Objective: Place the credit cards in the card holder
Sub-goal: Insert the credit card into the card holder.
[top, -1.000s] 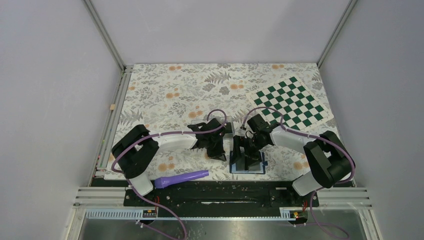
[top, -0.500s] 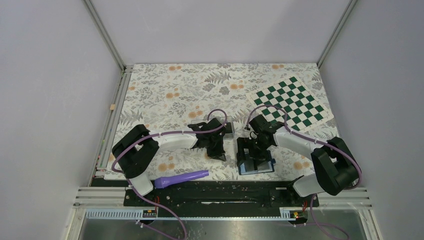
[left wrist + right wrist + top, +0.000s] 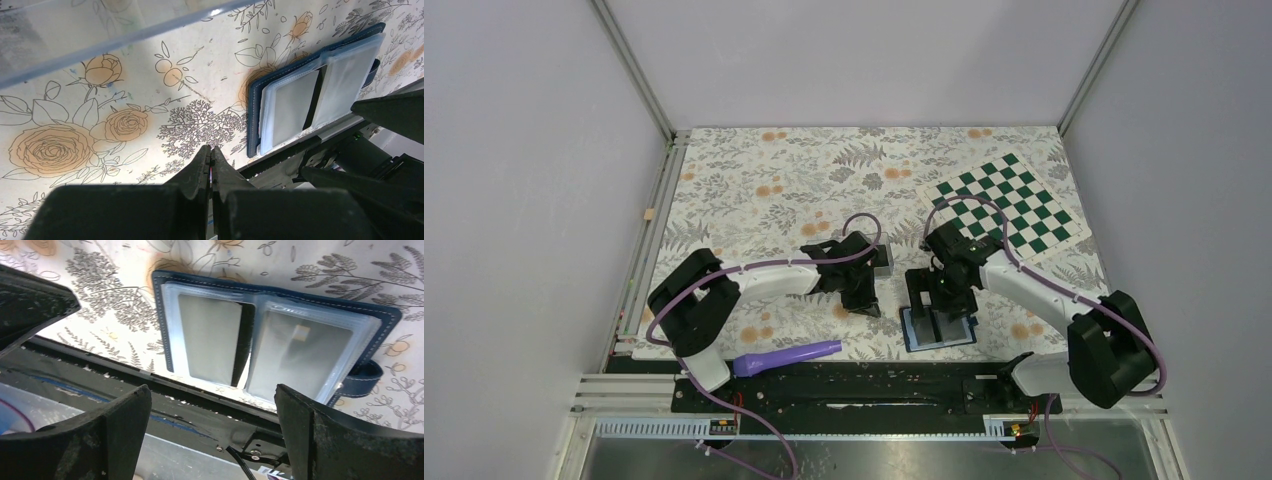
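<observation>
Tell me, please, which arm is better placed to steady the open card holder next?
Right, probably. The right gripper hangs directly over the open card holder, jaws wide apart. The left gripper sits off to its side near the clear box, jaws shut.

The 2 arms bend inward from their bases toward each other. The left arm point(image 3: 764, 280) reaches right with its forearm low, and the left gripper point(image 3: 211, 152) has both fingers pressed together, tips touching. The right arm point(image 3: 1034, 290) reaches left, wrist tipped downward; the right gripper point(image 3: 212, 400) stands with its 2 fingers point(image 3: 120, 415) spread wide
</observation>
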`<state>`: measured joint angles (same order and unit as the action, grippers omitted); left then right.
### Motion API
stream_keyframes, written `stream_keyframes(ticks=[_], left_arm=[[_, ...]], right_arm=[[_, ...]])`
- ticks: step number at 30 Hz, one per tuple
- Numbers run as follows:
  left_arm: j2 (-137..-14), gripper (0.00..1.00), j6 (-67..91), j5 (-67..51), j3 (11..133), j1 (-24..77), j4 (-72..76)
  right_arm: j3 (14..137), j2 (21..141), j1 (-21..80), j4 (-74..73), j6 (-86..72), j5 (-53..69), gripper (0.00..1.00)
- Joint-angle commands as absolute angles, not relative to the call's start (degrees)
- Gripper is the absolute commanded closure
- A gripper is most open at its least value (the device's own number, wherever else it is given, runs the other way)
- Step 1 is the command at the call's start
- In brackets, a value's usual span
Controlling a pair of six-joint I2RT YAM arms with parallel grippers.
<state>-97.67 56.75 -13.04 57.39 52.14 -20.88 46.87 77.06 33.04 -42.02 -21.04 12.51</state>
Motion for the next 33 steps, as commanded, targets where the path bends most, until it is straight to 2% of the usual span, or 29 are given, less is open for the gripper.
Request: stream_keyframes(ticks=[1,10,14,19,26,29,31,33], left_arm=[[-98.1,1.00,56.4,-14.2,59.3,52.7,-18.6],[-101.4,1.00,58.3,-16.6,60.1,54.7,-15.6],[-103.8,1.00,58.7,-17.5,61.3,55.6,-14.6],[-105.7,1.00,58.9,-18.2,62.2,56.1,-14.0],[-105.3,1.00,58.2,-17.8,62.6,56.1,-14.7],[-103.5,1.00,56.7,-15.0,62.9,56.1,-18.1],[-101.7,1.00,55.8,-12.0,63.3,56.1,-21.7],[-99.7,0.96,55.1,-8.9,63.1,56.0,-24.6]], right_arm=[[47.7,78.8,33.5,-43.0,-20.0,8.8,0.02],[46.0,86.4,33.5,-35.1,-21.4,12.3,0.14],[45.1,88.6,33.6,-31.9,-21.5,16.3,0.25],[43.8,87.2,33.6,-29.6,-22.7,21.4,0.44],[42.7,86.2,33.5,-28.1,-24.5,25.5,0.63],[43.1,85.2,33.6,-28.5,-24.8,26.5,0.63],[43.9,84.1,33.6,-29.9,-24.5,25.7,0.59],[44.8,82.7,33.6,-32.0,-23.8,23.0,0.57]])
